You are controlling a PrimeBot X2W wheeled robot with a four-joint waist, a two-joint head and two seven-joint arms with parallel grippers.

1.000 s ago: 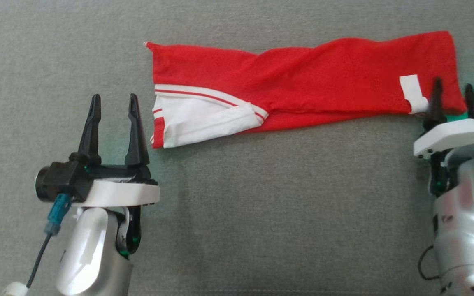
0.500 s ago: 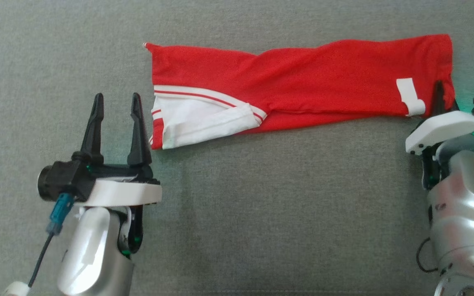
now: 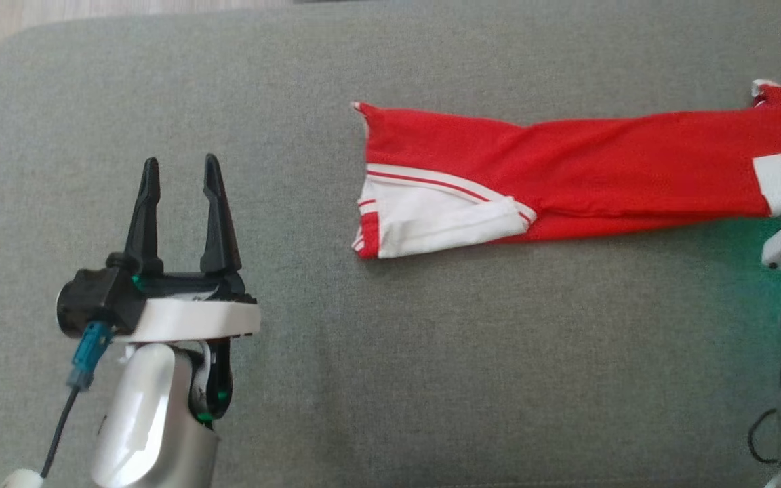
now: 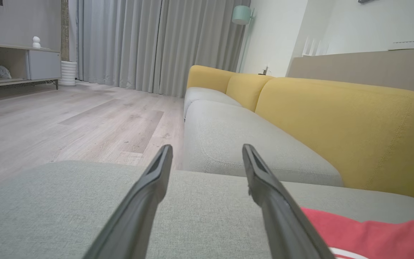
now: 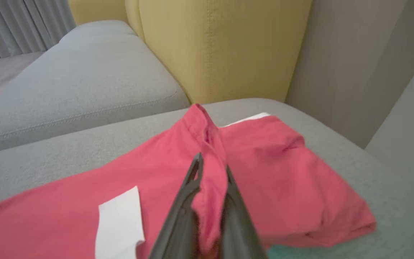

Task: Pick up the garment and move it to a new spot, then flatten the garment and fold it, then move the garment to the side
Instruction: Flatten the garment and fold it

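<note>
Right gripper (image 5: 211,162) clenches an end fold of the limp, light red garment (image 5: 275,169), well right of the splayed left gripper (image 3: 177,166).

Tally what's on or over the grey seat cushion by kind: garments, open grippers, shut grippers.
red-and-white garment: 1
open grippers: 1, the left gripper, off the cloth
shut grippers: 1, the right gripper, pinching a red fold of the garment
Total: 3
</note>
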